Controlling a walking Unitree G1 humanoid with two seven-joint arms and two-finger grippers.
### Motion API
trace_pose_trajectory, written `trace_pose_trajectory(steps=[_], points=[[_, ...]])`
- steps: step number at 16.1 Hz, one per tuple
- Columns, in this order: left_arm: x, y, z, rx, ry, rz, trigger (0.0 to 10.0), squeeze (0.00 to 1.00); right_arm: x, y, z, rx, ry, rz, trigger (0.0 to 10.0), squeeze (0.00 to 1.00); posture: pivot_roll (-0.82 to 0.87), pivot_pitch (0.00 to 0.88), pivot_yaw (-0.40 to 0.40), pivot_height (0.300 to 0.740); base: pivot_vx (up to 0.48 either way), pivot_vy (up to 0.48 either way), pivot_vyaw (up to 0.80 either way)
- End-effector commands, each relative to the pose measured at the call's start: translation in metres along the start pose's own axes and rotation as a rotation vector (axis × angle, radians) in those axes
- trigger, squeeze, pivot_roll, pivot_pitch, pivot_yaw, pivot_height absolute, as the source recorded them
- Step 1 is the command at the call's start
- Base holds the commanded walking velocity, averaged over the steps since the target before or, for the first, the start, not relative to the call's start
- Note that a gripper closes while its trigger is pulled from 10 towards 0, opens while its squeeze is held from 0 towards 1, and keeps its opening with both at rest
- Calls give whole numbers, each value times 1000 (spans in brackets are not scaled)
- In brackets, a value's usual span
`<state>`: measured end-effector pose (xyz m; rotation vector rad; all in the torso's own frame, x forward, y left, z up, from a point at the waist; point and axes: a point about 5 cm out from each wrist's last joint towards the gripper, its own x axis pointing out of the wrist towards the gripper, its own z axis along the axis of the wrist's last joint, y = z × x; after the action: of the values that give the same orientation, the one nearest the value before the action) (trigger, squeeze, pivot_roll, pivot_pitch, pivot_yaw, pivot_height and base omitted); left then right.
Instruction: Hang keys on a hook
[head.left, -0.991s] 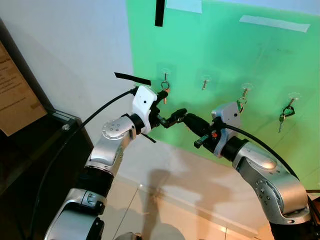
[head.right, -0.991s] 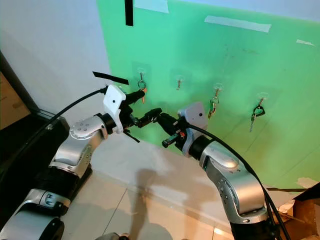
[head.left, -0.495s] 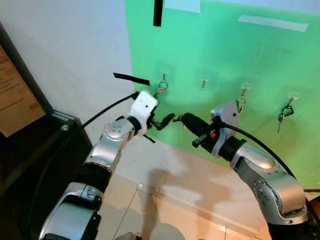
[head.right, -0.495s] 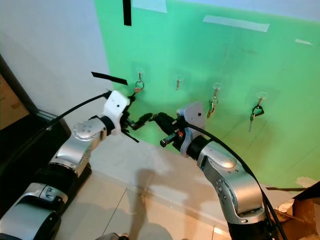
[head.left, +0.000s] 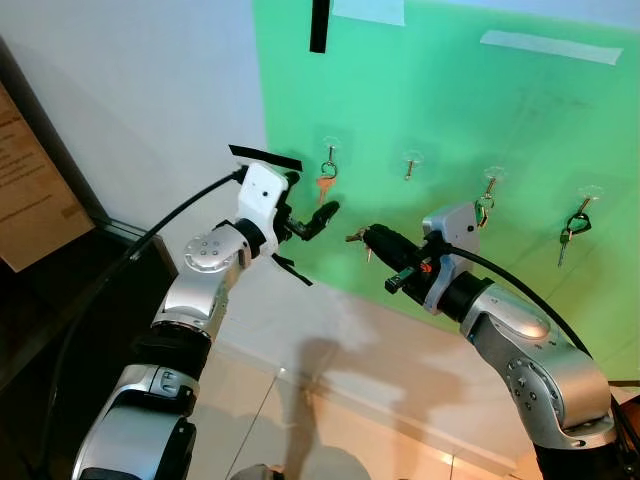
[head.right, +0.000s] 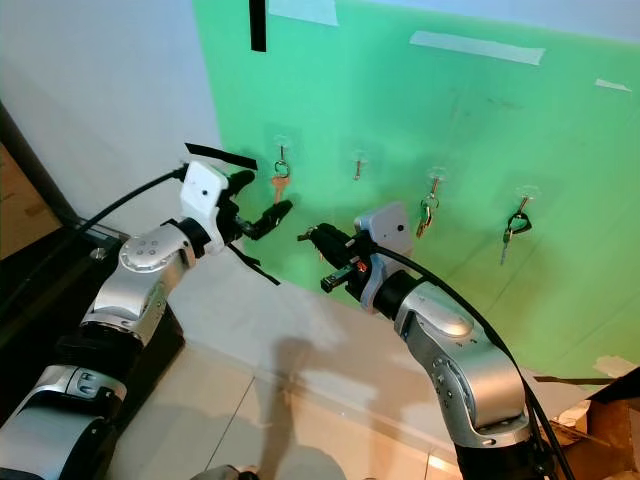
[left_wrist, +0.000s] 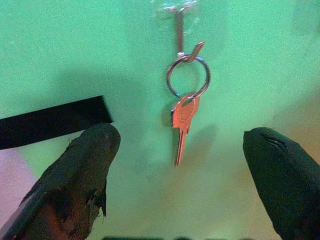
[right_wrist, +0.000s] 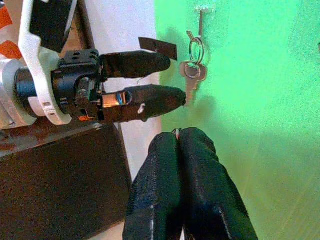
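no legible text; print on brown cardboard sheet at left too blurred.

Four hooks in a row on wall: leftmost hook holds key, left pincer just before it; right pincer right of that.

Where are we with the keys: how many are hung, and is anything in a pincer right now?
Done: the orange key hangs by its ring on the leftmost hook, and the left pincer is open in front of it. Keys also hang on the two rightmost hooks.

In hand: the right pincer is shut on a small key.

Left: the second hook is bare.
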<state>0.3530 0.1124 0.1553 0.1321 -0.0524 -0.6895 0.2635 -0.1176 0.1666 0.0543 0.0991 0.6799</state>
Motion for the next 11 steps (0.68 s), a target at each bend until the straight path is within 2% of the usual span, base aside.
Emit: trace_pose_trajectory(steps=[1,4,5,7,11], points=[[4,-6,6,4,-23,-38,10000,0,1,0,10,-16,-31,9,10000,0,-116,0,50,740,0,0,0],[16,-33,2,5,-3,-151,10000,0,3,2,13,-17,-41,17,10000,0,-126,0,55,740,0,0,0],[24,-50,-2,17,19,-210,10000,0,4,4,15,-17,-49,20,10000,0,-133,0,59,740,0,0,0],[28,-57,0,11,11,-231,10000,0,5,5,16,-16,-53,22,10000,0,-136,0,60,740,0,0,0],[27,-56,-3,28,26,-228,10000,0,4,5,16,-14,-55,21,10000,0,-134,0,59,740,0,0,0]])
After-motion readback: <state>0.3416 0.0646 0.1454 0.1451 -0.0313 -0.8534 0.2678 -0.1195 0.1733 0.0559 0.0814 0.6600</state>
